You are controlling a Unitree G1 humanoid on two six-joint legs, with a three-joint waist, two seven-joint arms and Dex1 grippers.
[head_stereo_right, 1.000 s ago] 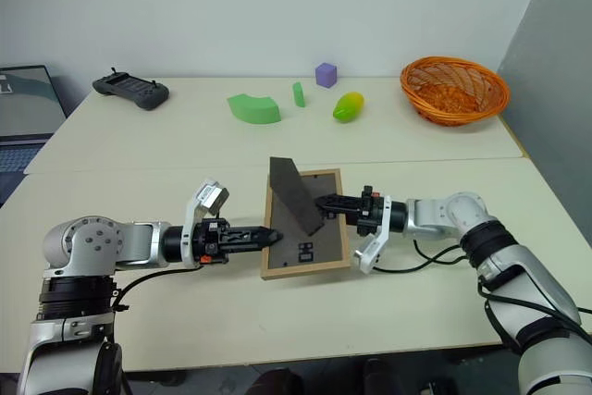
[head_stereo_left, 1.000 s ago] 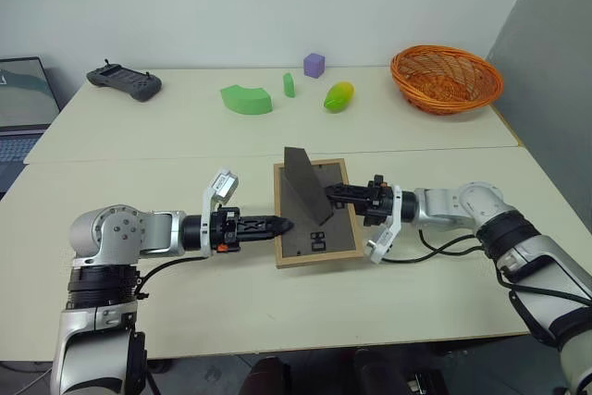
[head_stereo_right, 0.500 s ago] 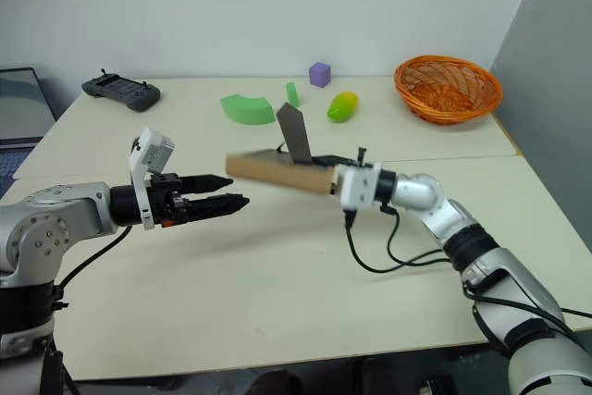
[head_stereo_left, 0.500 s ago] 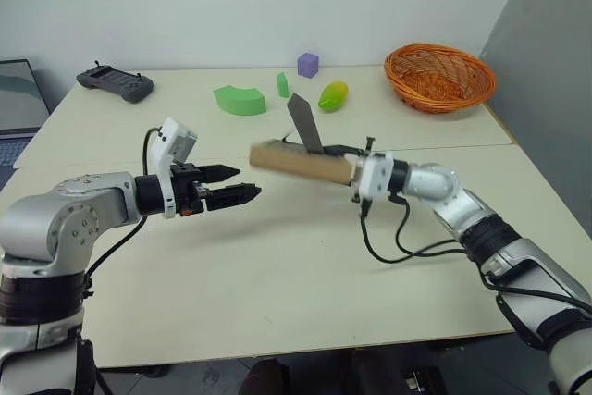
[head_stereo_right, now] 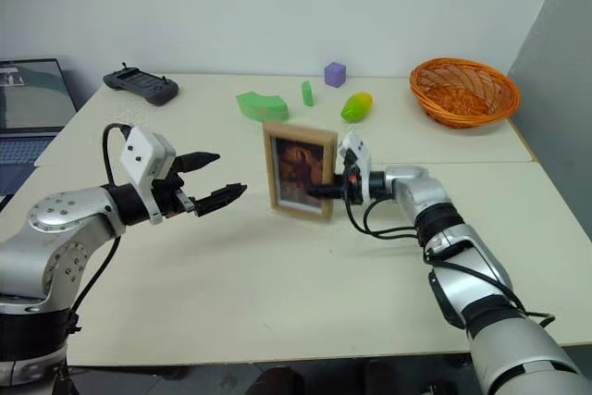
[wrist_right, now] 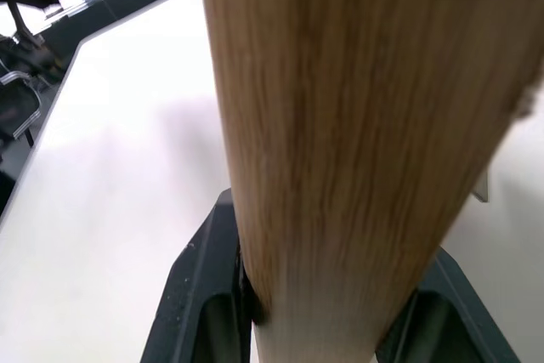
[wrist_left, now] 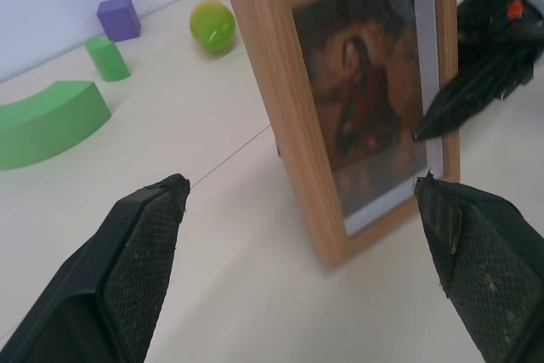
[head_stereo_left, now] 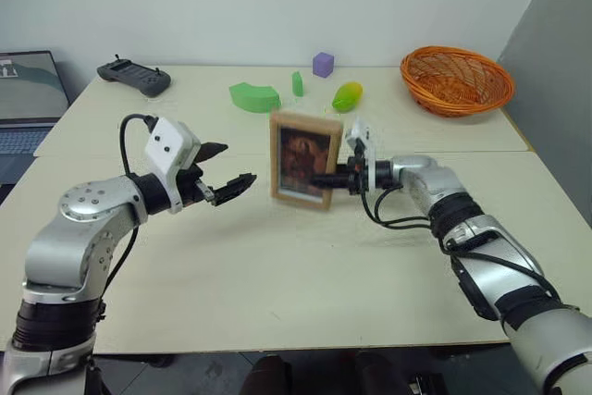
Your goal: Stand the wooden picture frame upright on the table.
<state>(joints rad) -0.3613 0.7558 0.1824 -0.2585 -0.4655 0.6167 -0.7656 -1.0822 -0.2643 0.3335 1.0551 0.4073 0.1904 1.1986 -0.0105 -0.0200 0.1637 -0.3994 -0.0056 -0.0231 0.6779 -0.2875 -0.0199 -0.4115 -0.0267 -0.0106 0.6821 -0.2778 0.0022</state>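
With the left hand (head_stereo_left: 227,184) gaping wide and empty just short of it, the wooden picture frame (head_stereo_left: 304,158) stands upright, gripped at its side edge by the right hand (head_stereo_right: 324,190), and may topple on release if its stand flap, unseen from the head views, isn't braced on the surface (head_stereo_left: 305,265).

The frame (head_stereo_left: 303,157) has a light wood border with visible grain, and its picture is brownish – a dark figure on a warm ground, with a thin pale edge. The table (head_stereo_left: 277,265) is cream-beige. Both grippers, left (head_stereo_left: 222,168) and right (head_stereo_left: 326,181), have black fingers. Behind stand an orange woven basket (head_stereo_left: 456,79), a purple cube (head_stereo_left: 323,64), green blocks (head_stereo_left: 254,96) and a yellow-green fruit (head_stereo_left: 347,95).
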